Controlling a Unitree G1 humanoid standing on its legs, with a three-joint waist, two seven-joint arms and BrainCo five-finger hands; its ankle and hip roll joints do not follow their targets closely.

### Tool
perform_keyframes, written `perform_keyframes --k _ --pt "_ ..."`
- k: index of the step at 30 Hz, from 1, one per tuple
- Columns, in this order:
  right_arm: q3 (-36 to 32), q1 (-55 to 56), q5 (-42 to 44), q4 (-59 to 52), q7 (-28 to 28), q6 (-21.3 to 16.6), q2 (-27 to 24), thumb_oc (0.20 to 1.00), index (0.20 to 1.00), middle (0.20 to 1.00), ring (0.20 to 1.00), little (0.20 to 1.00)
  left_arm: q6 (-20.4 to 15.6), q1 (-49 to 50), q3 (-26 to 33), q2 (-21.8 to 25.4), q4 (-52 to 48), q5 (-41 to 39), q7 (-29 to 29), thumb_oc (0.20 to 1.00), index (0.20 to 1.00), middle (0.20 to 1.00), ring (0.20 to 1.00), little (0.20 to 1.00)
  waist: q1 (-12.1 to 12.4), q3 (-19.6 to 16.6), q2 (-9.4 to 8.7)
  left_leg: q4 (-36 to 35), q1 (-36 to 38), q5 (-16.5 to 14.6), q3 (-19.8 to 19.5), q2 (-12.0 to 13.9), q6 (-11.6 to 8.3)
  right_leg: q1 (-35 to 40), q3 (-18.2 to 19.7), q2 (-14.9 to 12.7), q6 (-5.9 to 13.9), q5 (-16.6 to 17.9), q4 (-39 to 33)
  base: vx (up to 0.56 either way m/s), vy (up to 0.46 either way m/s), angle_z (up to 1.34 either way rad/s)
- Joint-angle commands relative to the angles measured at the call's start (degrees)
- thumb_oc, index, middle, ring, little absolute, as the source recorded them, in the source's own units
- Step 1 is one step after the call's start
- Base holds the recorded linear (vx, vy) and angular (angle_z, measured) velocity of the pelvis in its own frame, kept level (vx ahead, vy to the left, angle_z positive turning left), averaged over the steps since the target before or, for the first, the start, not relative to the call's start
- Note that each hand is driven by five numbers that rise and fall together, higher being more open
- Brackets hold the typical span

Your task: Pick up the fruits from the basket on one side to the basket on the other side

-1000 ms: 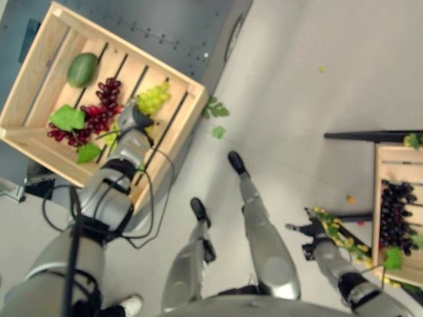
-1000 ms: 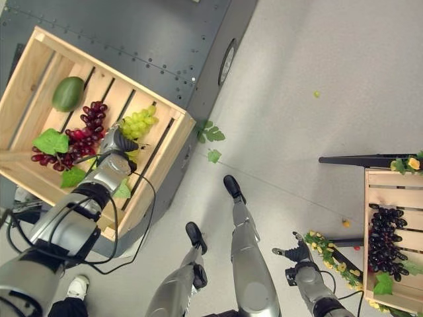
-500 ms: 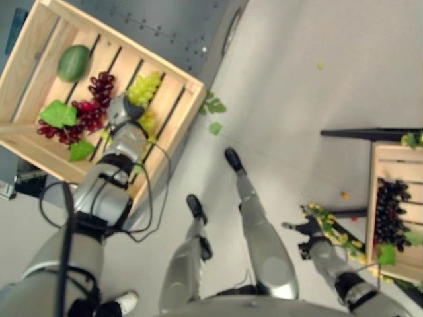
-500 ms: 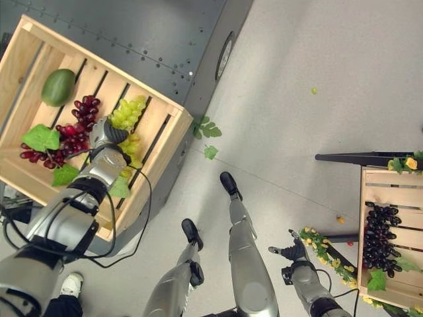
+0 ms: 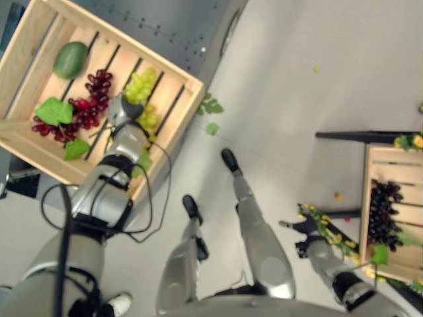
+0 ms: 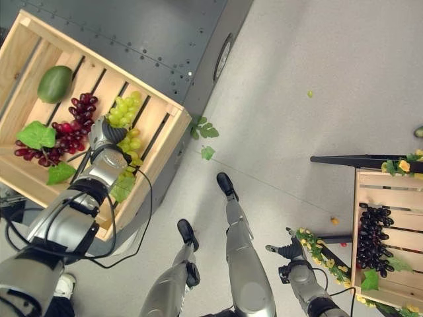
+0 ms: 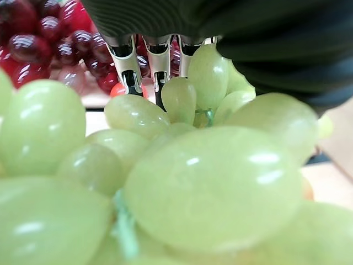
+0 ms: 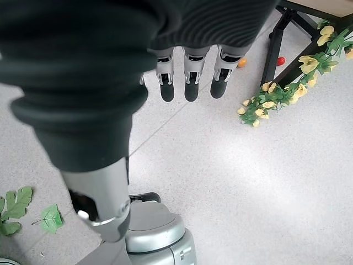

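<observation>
Over the left crate (image 6: 158, 135), the left robot hand (image 6: 110, 134) is reaching into the green grapes (image 6: 124, 109), right beside the red grapes (image 6: 69, 125) and well apart from the green mango (image 6: 54, 82) at the crate's far corner. Its wrist view is showing the fingers (image 7: 127, 65) pointing down straight behind the green grapes (image 7: 209, 187), touching the bunch, not curling round it that I can see, but I am judging the hand partly closed and taking hold. Step in hand: going for the green bunch in the left crate. Next move is calling for closing fingers and thumb further round the bunch or its stem, lifting clear of the crate wall, then carrying it over to the right crate (image 6: 360, 231), which is already holding dark grapes (image 6: 371, 236). Grapes are likely going to slip or dangle, so a firm wrap is needed. The right robot hand (image 8: 190, 77) is hanging idle above the floor beside the right crate, fingers straight, holding nothing.

Against the earlier frames: the left hand is sitting further in toward the green bunch, and the whole view is shifting slightly, so the camera is moving too. Fruit is staying where it was, except the green grapes, which have shifted a little toward the red ones.
</observation>
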Motion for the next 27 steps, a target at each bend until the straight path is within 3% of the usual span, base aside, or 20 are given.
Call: perform_keyframes --k 1,2,3,6,11,19,27 --pt "-0.7 3.2 1.3 -0.8 -1.0 -1.0 -0.5 1.000 1.000 1.000 1.000 1.000 -5.4 6.1 1.5 -2.8 -4.2 -7.4 -2.1 0.200 0.200 0.200 0.200 0.200 0.9 -0.1 -2.53 2.7 -6.8 3.1 -6.1 -1.2 0.92 2.7 -3.3 1.5 4.06 -5.6 1.1 0.00 0.000 0.00" --pt "-0.7 3.2 1.3 -0.8 -1.0 -0.9 -0.5 1.000 1.000 1.000 1.000 1.000 -5.4 6.1 1.5 -2.8 -4.2 -7.4 -2.1 0.200 0.200 0.200 0.200 0.200 0.9 -0.1 -2.54 2.7 -6.8 3.2 -6.1 -1.2 0.92 2.7 -3.3 1.5 4.06 -5.6 1.1 0.00 -0.022 -0.05" --pt "-1.9 3.5 1.1 -1.4 -0.6 -0.5 -0.5 1.000 1.000 1.000 1.000 1.000 -8.5 12.6 3.3 -2.7 -13.6 -11.3 -3.9 0.200 0.200 0.200 0.200 0.200 1.8 -0.1 -1.94 2.8 -6.3 3.0 -6.9 -1.3 1.07 3.5 -3.7 1.5 3.93 -5.8 1.1 -0.01 -0.027 -0.06" --pt "-3.3 3.8 0.6 -1.8 0.2 -0.2 -0.7 1.000 1.000 1.000 1.000 1.000 -11.5 20.7 5.0 -2.2 -25.5 -14.0 -5.2 0.200 0.200 0.200 0.200 0.200 2.9 -0.1 -1.39 3.2 -6.1 3.0 -7.8 -1.7 1.24 4.3 -4.6 1.1 3.86 -5.9 1.1 0.00 -0.018 0.00" --pt "-5.2 4.3 -0.6 -1.1 1.7 0.6 -1.0 1.000 1.000 1.000 1.000 1.000 -14.0 32.1 8.8 -0.6 -41.1 -17.2 -8.5 0.200 0.200 0.200 0.200 0.200 4.9 -0.7 -0.88 3.3 -5.8 3.0 -9.2 -2.0 1.53 5.7 -5.7 0.6 3.89 -6.2 1.0 -0.01 -0.016 0.12" --pt "-6.3 4.4 -1.9 1.4 4.0 1.8 -1.0 1.000 1.000 1.000 1.000 1.000 -15.2 42.0 13.3 1.4 -54.9 -22.9 -14.0 0.200 0.200 0.200 0.200 0.200 7.0 -2.2 -0.88 3.3 -5.4 3.2 -10.9 -2.2 1.80 7.0 -7.3 -0.3 3.91 -6.4 0.9 -0.01 -0.004 0.13" --pt "-6.3 4.9 -2.6 3.6 5.4 2.2 -0.2 1.000 1.000 1.000 1.000 1.000 -15.7 46.7 16.1 2.7 -61.8 -24.9 -16.1 0.200 0.200 0.200 0.200 0.200 8.4 -3.2 -1.07 3.5 -5.2 3.2 -12.3 -2.4 2.02 7.9 -8.5 -0.8 3.67 -6.9 0.9 -0.01 0.004 0.08"
